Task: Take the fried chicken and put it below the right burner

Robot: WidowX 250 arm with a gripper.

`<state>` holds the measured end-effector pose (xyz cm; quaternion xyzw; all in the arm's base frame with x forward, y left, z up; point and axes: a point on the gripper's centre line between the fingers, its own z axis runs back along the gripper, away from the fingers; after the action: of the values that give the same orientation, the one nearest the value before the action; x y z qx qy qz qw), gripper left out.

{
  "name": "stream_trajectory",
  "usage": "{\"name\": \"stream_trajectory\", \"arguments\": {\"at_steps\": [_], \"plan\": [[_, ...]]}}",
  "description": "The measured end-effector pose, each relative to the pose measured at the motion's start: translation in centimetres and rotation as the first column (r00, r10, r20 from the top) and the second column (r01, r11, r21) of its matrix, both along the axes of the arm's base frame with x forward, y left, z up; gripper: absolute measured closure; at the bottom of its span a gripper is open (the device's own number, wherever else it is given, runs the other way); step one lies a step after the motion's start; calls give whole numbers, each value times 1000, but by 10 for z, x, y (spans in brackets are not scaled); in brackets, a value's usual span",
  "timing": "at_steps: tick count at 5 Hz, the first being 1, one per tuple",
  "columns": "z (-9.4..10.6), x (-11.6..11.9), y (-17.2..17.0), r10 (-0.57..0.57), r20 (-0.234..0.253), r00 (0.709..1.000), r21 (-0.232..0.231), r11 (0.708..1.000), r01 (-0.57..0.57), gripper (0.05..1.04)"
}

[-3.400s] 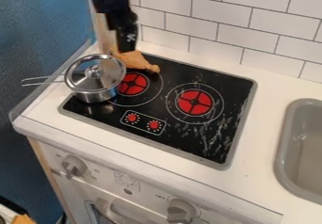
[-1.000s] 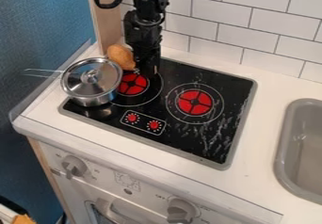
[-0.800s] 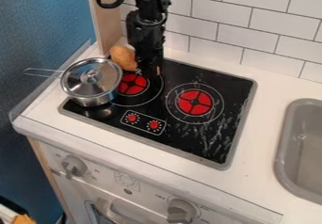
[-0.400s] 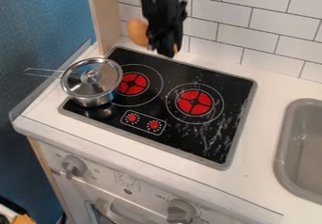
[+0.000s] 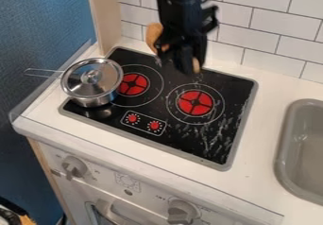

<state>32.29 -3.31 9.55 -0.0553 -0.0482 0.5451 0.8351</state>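
Chicken (image 5: 153, 36) hangs in the air in the gripper (image 5: 185, 70), above the back of the hob (image 5: 189, 141). Its fingers are clenched on it, judging by how it is borne up; the grip itself lies behind the dark arm, so which part they pinch is hard to tell.

A moment ago the chicken sat low, behind the left burner (image 5: 133, 84). Since then it has risen off the hob, swung across to the right, and come somewhat nearer the right burner (image 5: 203, 107). So the pick looks done and the carry under way, with the placing not yet begun.

The chicken's long axis runs aslant, from upper left to lower right in the view. The fat end is to the left, against the tiles (image 5: 277, 35) behind; the thin bone end peeps out on the right, pointing roughly to the front right of the hob.

What remains is likely to bring it forward to the right burner and lower it onto the rings. Let go too soon, it could end up short of the burner rings; being round, it may roll.

The lidded pot (image 5: 93, 80) stands beside the left burner, and the sink (image 5: 285, 139) is set in the counter (image 5: 262, 167) to the right.
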Motion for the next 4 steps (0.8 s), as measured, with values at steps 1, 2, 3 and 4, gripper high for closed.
{"name": "stream_trajectory", "arguments": {"at_steps": [1, 2, 3, 4], "plan": [[-17, -26, -34, -175, -43, 984, 31, 984, 176, 859], [-38, -34, -49, -252, -63, 966, 102, 961, 257, 859], [-62, -34, -55, -288, -100, 952, 111, 948, 299, 859], [-82, -31, -53, -277, -141, 951, 126, 947, 294, 859]]}}
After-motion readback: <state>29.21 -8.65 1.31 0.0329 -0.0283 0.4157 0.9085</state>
